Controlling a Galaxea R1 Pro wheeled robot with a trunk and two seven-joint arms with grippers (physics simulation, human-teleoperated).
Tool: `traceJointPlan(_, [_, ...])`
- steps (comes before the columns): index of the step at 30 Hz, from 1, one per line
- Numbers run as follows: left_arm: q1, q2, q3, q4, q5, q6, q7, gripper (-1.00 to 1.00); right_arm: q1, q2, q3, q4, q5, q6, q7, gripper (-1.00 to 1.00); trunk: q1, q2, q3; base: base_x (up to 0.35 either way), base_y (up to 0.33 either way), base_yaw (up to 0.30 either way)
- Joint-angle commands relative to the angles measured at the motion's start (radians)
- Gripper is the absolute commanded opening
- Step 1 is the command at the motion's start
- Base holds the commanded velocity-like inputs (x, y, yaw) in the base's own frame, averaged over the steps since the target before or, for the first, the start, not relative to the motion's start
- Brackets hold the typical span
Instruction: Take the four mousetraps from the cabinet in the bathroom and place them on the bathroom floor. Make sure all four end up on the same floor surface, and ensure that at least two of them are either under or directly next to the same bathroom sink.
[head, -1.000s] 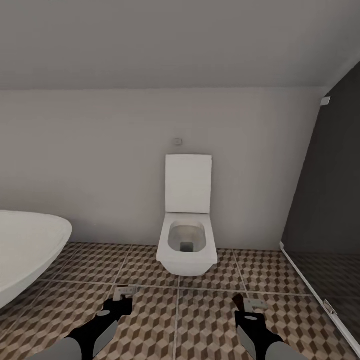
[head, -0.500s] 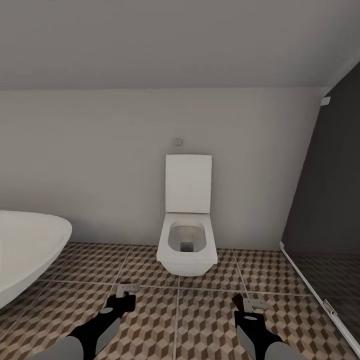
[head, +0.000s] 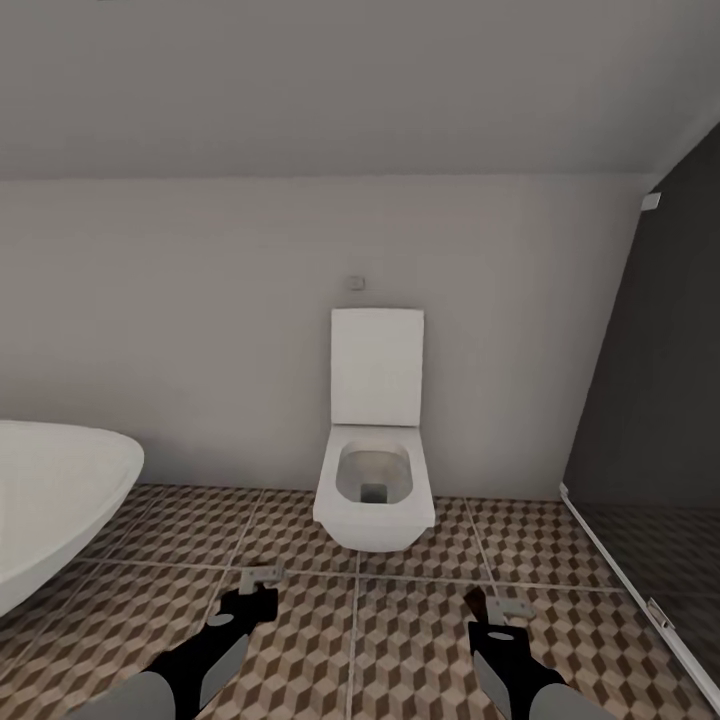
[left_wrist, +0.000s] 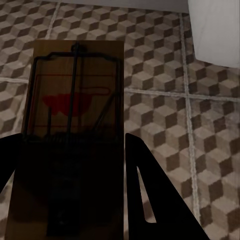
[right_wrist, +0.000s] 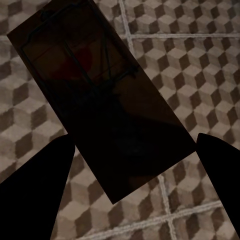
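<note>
The left gripper (head: 262, 582) hangs low over the floor (head: 400, 640), its dark fingers (left_wrist: 150, 200) closed on a mousetrap (left_wrist: 75, 130). In the left wrist view that trap sits between the fingers, a tan board with dark wire and a red mark, held flat above the cube-patterned tiles. In the head view only a small pale tip shows at the end of this gripper.

The right gripper (head: 495, 612) hangs at about the same height, well apart from the left one, and is closed on a second mousetrap (right_wrist: 100, 95). In the right wrist view this trap lies in shadow, turned at a slant between the two dark fingers (right_wrist: 35, 195), with its wire and red mark faintly visible.

Ahead of both grippers, between them, a white toilet (head: 375, 480) stands against the wall with its lid up. Beyond the left gripper and off to its outer side is the rim of a white bathtub (head: 50, 500). Beyond the right gripper, on its outer side, stands a dark glass panel (head: 650, 420).
</note>
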Motion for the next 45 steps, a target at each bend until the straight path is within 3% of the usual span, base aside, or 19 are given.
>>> traceJointPlan(1, [-0.001,0.0,-0.007,-0.001,0.007,-0.003,0.007,-1.0,0.0,0.001,-0.008,-0.002,0.003,0.004,0.004,-1.0,0.004,-0.008,-0.004,0.0,0.0,0.0])
traceJointPlan(31, [-0.001,-0.001,-0.007,-0.001,0.007,-0.004,0.006,-1.0,0.0,0.002,-0.007,-0.002,0.004,0.003,0.004,-1.0,0.119,-0.218,-0.098,0.0,0.0,0.0])
traceJointPlan(45, [-0.001,-0.001,-0.007,-0.001,0.006,-0.004,0.005,-1.0,0.0,0.003,-0.005,-0.002,0.004,-0.004,0.006,-1.0,0.125,-0.221,-0.152,0.0,0.0,0.0])
